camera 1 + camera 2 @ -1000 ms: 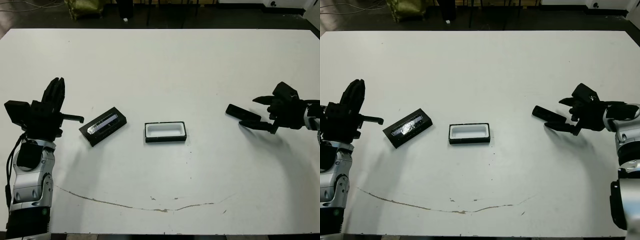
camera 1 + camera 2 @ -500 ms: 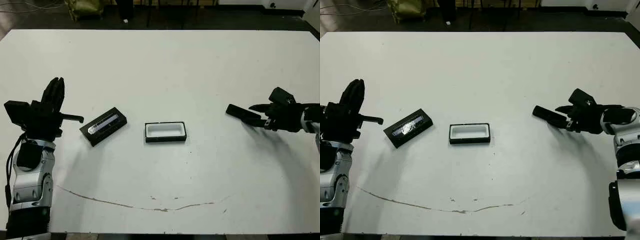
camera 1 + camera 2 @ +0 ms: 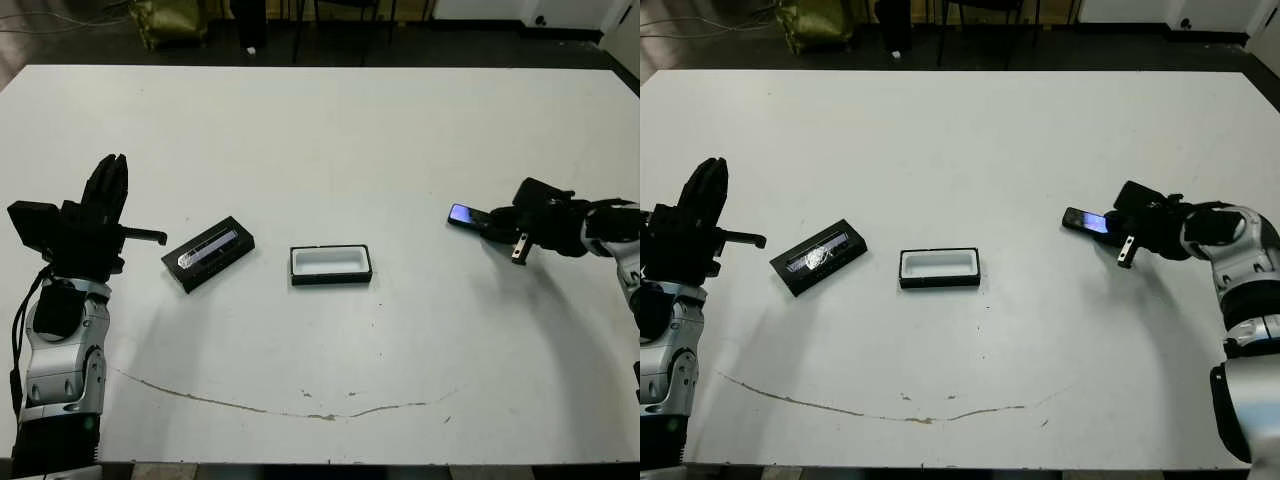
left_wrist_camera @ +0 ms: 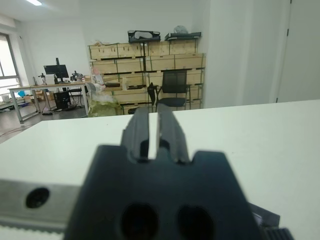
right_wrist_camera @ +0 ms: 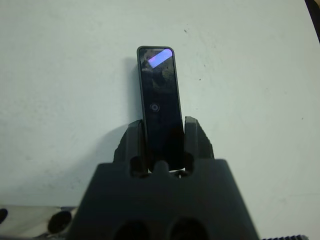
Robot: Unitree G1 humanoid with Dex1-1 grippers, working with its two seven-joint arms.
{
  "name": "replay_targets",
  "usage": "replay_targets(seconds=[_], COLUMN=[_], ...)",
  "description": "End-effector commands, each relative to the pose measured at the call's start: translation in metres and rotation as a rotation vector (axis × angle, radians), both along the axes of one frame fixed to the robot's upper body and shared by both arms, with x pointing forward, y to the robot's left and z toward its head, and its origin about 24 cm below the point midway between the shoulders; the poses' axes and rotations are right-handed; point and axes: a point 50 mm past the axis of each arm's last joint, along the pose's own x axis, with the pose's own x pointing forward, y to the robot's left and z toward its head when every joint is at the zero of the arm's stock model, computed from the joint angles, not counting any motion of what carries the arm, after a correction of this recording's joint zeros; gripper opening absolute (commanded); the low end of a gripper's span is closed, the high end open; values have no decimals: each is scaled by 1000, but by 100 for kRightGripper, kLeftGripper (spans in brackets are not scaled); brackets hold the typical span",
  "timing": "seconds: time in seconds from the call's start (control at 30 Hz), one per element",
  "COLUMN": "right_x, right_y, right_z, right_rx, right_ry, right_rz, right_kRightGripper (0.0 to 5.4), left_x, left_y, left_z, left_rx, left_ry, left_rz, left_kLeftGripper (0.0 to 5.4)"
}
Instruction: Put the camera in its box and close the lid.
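**Right tool has the camera; the box lies toward your left**

Your right tool (image 5: 164,131) is closed around the near end of the camera (image 5: 159,95). The wrist view shows one black finger pressed against each long side, and the bluish-white patch sits at the far, free end. In the head view the camera (image 3: 470,217) sticks out of the tool toward the box, apparently tilted a little off the surface (image 3: 330,140), though you cannot be sure it is fully clear.

Take the box (image 3: 331,264) as your landmark. It sits open, white lining up, with nothing in it. The camera is well apart from it on the right-arm side and slightly farther from you. The lid (image 3: 208,252) lies just beside the box on the opposite side, stripe up and angled.

What your next move likely turns on:
- The box's long axis runs left to right across the surface.
- The camera's long axis already runs close to that line, only slightly skewed, so you should need just a small wrist correction.
- The right arm is the nearer one and is holding the camera.

Your left tool (image 3: 105,195) is raised beyond the lid, fingers almost together and holding nothing.
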Motion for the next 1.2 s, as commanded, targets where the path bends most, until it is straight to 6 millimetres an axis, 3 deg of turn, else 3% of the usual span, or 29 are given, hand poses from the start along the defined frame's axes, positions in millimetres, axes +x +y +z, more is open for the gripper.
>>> replay_targets(seconds=[0.03,0.23,0.37,0.5,0.67,0.97,1.2], right_x=[-24,-16,-6,3,8,17,20], right_y=[-7,-8,-5,4,23,67,96], right_z=[-47,-31,-6,19,35,52,64], right_rx=[-57,52,204,303,540,577,464], right_ry=[201,147,120,80,186,321,329], right_rz=[-32,-68,-83,-7,109,326,448], right_kRightGripper=[39,38,36,33,30,30,29], left_x=[-1,-1,-1,-1,-1,-1,0], left_y=[2,2,1,2,2,2,1], left_z=[-4,-5,-6,-7,-9,-11,-13], left_rx=[2,7,13,13,18,3,10], left_ry=[30,24,24,20,14,30,29], left_rz=[4,-1,2,-5,-11,-14,-19], left_kLeftGripper=[0,0,0,0,0,0,0])
